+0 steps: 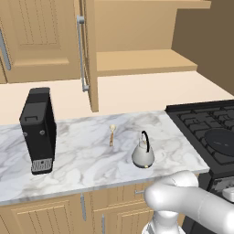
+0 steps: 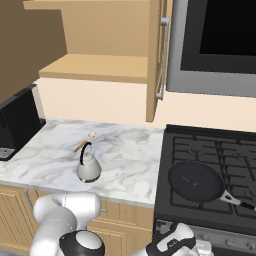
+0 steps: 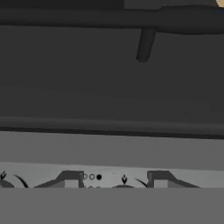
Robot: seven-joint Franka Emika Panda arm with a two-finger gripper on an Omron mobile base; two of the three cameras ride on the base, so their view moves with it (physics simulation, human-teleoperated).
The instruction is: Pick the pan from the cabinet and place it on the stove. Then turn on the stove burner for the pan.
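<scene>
gripper (image 3: 115, 181) pressed up to the stove (image 3: 109, 148) panel, a knob between half-closed fingers; grip unclear.

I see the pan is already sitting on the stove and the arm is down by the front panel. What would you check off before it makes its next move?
1. Pan on the stove grates: ok, it sits flat on the front left burner, handle pointing right.
2. Cabinet shelf free of the pan: ok.
3. Kettle out of the way: ok, it stands on the counter, apart from the stove.
4. Gripper at the control panel: ok, the fingertips sit close against it in the hand view.
5. Fingers around the right knob: cannot tell, no knob is clearly visible between them.
6. Burner lit: cannot tell, no flame shows.
</scene>
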